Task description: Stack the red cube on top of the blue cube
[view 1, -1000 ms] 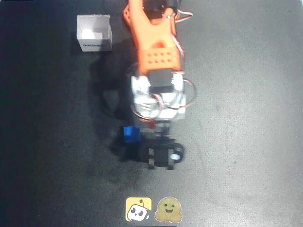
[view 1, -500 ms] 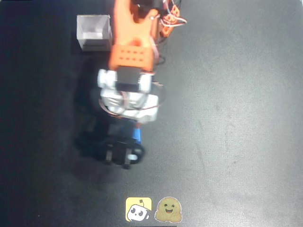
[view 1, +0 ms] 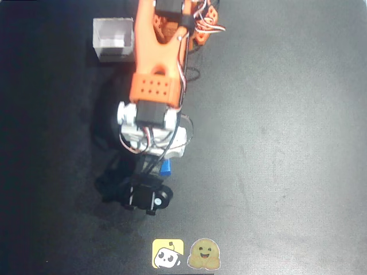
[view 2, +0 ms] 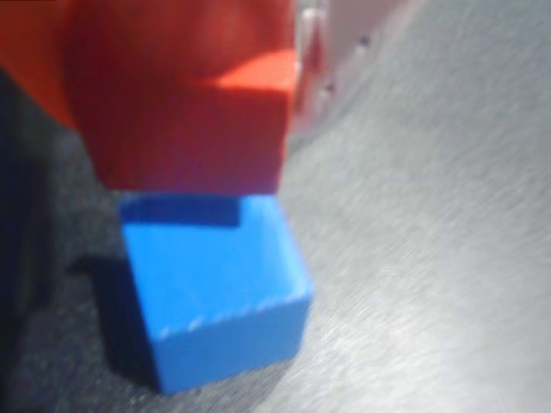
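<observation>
The black table point(view 1: 287, 143) takes up most of the overhead view, dark and matte with faint scuffs. Across its upper middle reaches the orange arm point(view 1: 157, 63), running down the picture to a white wrist block point(view 1: 150, 129) with looped wires, and below that a black camera mount point(view 1: 146, 197). The arm and its shadow cover most of what lies beneath them.

At the upper left, just beside the arm, stands a white box point(view 1: 113, 40), open at the top; any print on it is too blurred to read. At the bottom edge sit two small stickers side by side: a yellow one with a cartoon robot face point(view 1: 167, 253) and a smiling tan face point(view 1: 205, 254). Neither carries readable words.

The blue cube point(view 2: 215, 288) rests on the table; in the overhead view only a sliver of it point(view 1: 166, 168) peeks out beside the wrist. In the wrist view the red cube point(view 2: 194, 112) hangs close above the blue cube's far edge, overlapping it and casting a shadow on its top; whether they touch cannot be told.

The gripper point(view 1: 143, 172) is hidden under the wrist, so its jaws' spread cannot be told, though the red cube is up off the table at the fingers.
</observation>
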Robot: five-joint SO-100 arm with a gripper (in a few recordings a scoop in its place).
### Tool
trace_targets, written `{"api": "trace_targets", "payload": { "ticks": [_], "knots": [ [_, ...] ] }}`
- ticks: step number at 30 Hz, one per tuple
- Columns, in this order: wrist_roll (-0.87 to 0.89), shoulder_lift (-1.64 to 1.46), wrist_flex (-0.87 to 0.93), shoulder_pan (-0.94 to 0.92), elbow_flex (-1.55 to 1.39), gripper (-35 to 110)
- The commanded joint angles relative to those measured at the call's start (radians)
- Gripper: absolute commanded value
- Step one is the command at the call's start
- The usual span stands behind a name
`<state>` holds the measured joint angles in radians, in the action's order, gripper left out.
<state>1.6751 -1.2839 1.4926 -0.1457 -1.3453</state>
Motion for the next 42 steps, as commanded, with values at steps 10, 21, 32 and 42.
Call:
{"api": "trace_targets", "payload": {
  "ticks": [10,21,32,42],
  "knots": [
    [-0.005,0.040,-0.052,0.037,0.031,0],
    [0.009,0.063,-0.084,0.043,0.067,0],
    [0.075,0.094,-0.091,0.055,0.087,0],
    [0.114,0.091,-0.091,0.052,0.094,0]
  ]
}}
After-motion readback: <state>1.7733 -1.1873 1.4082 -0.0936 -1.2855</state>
